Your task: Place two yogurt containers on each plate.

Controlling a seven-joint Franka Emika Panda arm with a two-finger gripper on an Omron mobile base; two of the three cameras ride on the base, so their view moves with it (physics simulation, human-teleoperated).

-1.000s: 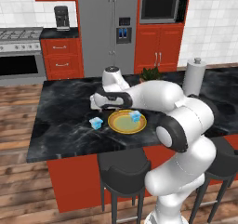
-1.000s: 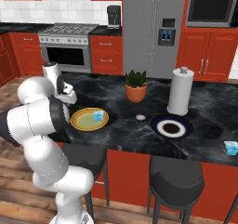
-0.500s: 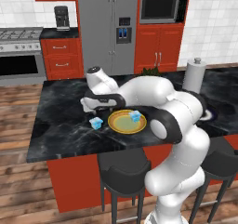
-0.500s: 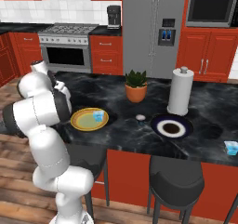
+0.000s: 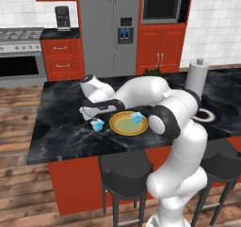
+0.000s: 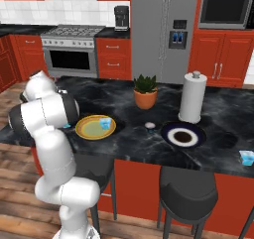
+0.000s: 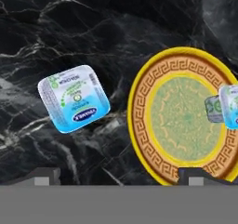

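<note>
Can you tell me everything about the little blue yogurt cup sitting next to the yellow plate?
The yogurt cup is a small, squarish tub with rounded corners, light blue, topped by a whitish lid with green and blue printing. It looks like thin plastic with a foil top. It stands upright and sealed on the black marble counter, just beside the yellow plate but not touching it. Nothing holds it; the gripper hovers above it with its jaws open.

Both base views look forward and down over the counter [image 5: 56, 127] from behind; the hand view looks straight down, close, sharing the yellow plate [image 7: 153, 83].
</note>
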